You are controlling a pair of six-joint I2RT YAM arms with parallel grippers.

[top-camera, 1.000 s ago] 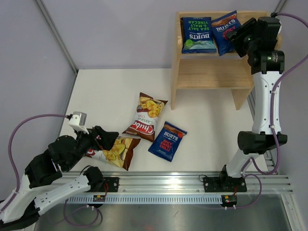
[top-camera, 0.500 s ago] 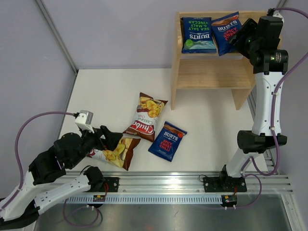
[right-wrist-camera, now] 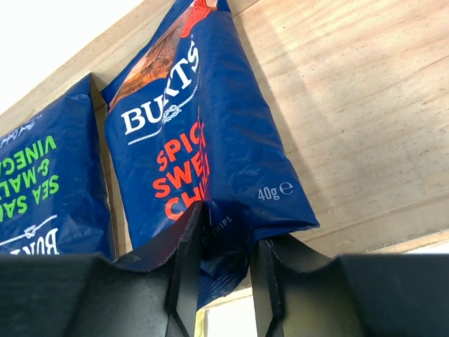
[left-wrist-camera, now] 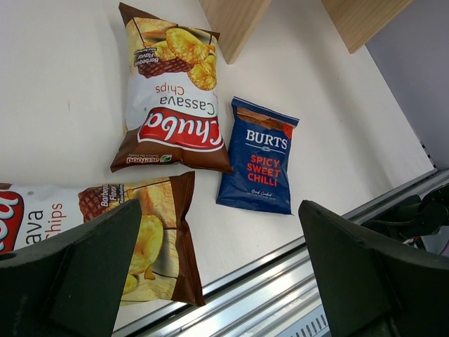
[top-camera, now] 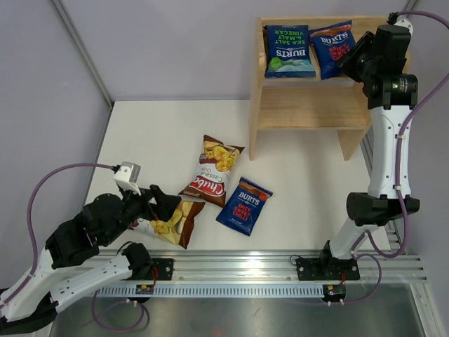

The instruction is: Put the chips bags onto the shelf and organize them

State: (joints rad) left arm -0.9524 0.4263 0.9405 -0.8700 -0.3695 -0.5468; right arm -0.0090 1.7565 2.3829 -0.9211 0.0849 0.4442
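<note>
The wooden shelf [top-camera: 309,105] stands at the back right. On its top tier lie a green-lettered Burts bag [top-camera: 287,50] and a red-lettered Burts bag [top-camera: 331,45]. My right gripper [top-camera: 351,62] is shut on the red-lettered bag's lower edge [right-wrist-camera: 203,126]; its fingertips [right-wrist-camera: 226,281] pinch the foil, next to the green-lettered bag [right-wrist-camera: 42,189]. On the table lie a Chuba bag [top-camera: 212,170], a second red-lettered Burts bag [top-camera: 244,205] and another Chuba bag [top-camera: 168,221]. My left gripper [top-camera: 163,203] is open, high over that last bag [left-wrist-camera: 105,232].
The shelf's lower tier [top-camera: 309,116] holds nothing visible. The aluminium rail [top-camera: 280,267] runs along the near table edge, also in the left wrist view [left-wrist-camera: 295,281]. A grey wall and frame post [top-camera: 84,56] close the left side.
My right gripper has shifted slightly right and down with the red-lettered Burts bag, which now lies straighter beside the green-lettered one. My left gripper has moved a little right over the near Chuba bag.
</note>
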